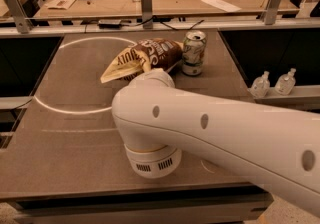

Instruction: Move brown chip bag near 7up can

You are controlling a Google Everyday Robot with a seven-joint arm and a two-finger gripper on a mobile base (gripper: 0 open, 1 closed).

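The brown chip bag lay flat on the far side of the surface, its right end just beside the upright 7up can, seemingly placed as asked. The tool sat at the bag's near edge, masked by the arm; whether it gripped I could not tell.

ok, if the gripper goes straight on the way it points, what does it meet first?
Gripper is hidden behind the arm, so its direction is a guess. The arm ends right at the brown chip bag; likely that first.
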